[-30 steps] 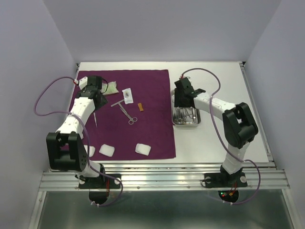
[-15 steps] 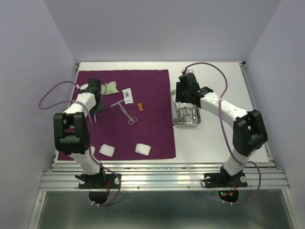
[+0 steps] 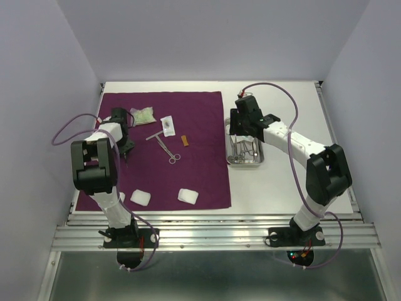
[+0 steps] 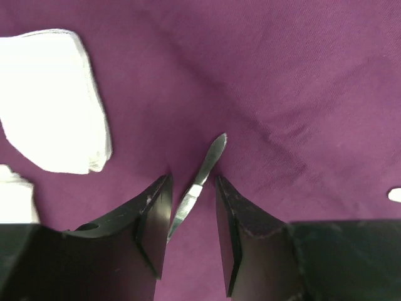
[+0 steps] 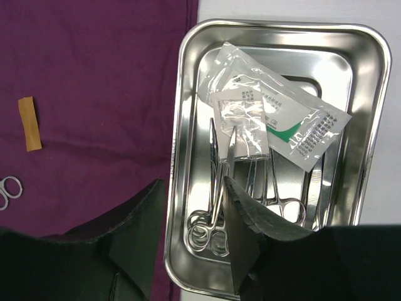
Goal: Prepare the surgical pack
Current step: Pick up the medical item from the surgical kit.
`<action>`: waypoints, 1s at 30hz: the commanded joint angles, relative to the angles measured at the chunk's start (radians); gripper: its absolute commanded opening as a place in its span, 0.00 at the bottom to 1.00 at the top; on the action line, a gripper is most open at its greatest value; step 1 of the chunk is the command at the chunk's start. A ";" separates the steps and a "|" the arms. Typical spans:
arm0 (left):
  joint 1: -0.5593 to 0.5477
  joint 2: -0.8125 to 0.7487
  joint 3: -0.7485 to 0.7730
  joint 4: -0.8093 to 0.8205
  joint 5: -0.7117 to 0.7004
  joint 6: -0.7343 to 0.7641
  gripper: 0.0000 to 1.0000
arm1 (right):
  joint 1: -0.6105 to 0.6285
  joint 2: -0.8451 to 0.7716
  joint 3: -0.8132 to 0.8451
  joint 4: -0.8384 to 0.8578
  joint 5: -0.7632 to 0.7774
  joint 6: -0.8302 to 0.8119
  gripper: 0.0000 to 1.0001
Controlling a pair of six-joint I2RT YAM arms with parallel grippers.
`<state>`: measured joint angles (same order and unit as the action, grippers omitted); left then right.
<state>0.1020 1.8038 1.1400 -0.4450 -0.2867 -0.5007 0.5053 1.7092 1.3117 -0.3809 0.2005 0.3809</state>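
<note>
Your left gripper (image 4: 192, 180) sits low over the purple drape (image 4: 282, 75), released, with its two fingers parted on either side of a scalpel (image 4: 211, 153). The handle lies in the gap between them and a sliver of cloth shows on each side, so nothing is clamped. The blade points out ahead of the fingertips, leaning a little to the right. Ahead and to the left of that gripper lies a white gauze pad (image 4: 53, 135), well clear of the fingers (a second white corner shows at the left edge of the wrist view).

Your right gripper (image 5: 194, 183) is also released, fingers apart, hanging above the steel tray (image 5: 282, 26). Its left finger is over the tray's left rim and its right finger over the inside. Forceps (image 5: 213, 163) lie along the tray floor directly under the gap, their ring handles toward the wrist. Ahead and to the right, two clear packets (image 5: 294, 125) rest across the instruments. Off to the left of this gripper, out on the drape, lies a small orange strip (image 5: 28, 123).

From above, the tray stands on the bare worktop (image 3: 294, 106) just beside the drape's right edge, and the drape lies spread flat.
</note>
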 commanded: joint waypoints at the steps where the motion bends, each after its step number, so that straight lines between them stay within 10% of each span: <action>1: -0.001 0.008 -0.013 -0.003 0.014 0.008 0.44 | 0.002 -0.040 0.003 0.033 -0.021 -0.008 0.48; 30: -0.093 -0.208 0.000 -0.046 0.103 0.034 0.00 | 0.002 -0.097 -0.022 0.010 0.011 0.019 0.48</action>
<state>0.0574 1.6913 1.1328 -0.4503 -0.1978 -0.4870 0.5053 1.6428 1.2926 -0.3878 0.1837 0.3904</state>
